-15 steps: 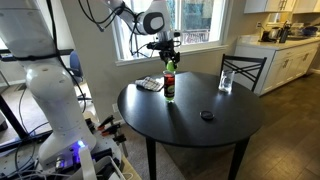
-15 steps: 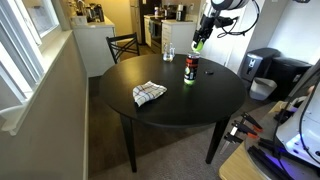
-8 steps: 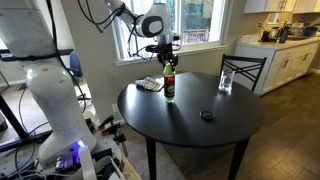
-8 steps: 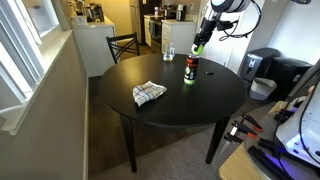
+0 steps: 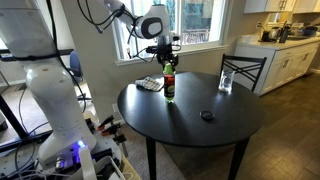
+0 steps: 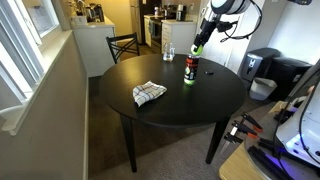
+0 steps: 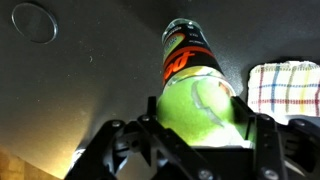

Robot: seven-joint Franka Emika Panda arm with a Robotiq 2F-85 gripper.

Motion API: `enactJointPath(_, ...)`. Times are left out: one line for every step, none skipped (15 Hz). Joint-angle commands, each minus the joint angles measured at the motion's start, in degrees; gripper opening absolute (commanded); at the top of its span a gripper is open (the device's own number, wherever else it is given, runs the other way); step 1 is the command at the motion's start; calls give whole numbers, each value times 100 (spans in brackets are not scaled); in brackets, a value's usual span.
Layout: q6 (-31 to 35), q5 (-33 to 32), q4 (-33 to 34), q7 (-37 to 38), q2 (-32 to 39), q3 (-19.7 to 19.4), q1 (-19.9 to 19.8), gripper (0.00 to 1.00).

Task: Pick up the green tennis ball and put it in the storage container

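My gripper (image 7: 198, 125) is opening around the green tennis ball (image 7: 198, 108), which fills the space between the fingers in the wrist view. The ball hangs just above the open top of the storage container (image 7: 185, 50), a slim dark tube with a red rim band standing upright on the round black table (image 5: 215, 135). In both exterior views the gripper (image 5: 167, 62) (image 6: 198, 45) is around the ball (image 5: 168, 67) (image 6: 198, 48) over the tube (image 5: 169, 85) (image 6: 189, 71).
A checkered cloth (image 5: 148, 84) (image 6: 148, 94) (image 7: 285, 85) lies next to the tube. A clear drinking glass (image 5: 226, 82) (image 6: 167, 53) stands at the table's far side. A small flat black round object (image 5: 206, 115) (image 6: 208, 71) lies on the table. A chair (image 5: 243, 68) stands behind.
The gripper with the ball has come down slightly toward the tube's top and is opening; otherwise nothing has visibly moved.
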Motion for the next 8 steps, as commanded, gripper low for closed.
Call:
enactJointPath(182,222,-177,-342,-84,-25,5,99)
enactJointPath(171,226,-182,-347,-88,-31,0,100)
enactJointPath(158,227,-185,-341,-93,-37,-4,100)
enactJointPath(116,209,-187,-316,-103,-46,-13,100)
enactJointPath(46,156,-183,-266,-114,-55,-26,100)
enactJointPath(30,145,-200,-264,-137,-74,-39,100)
enactJointPath(50,158,-223,-296,-158,-96,-51,100)
enactJointPath(44,139,-223,-265,-166,-114,-63,100)
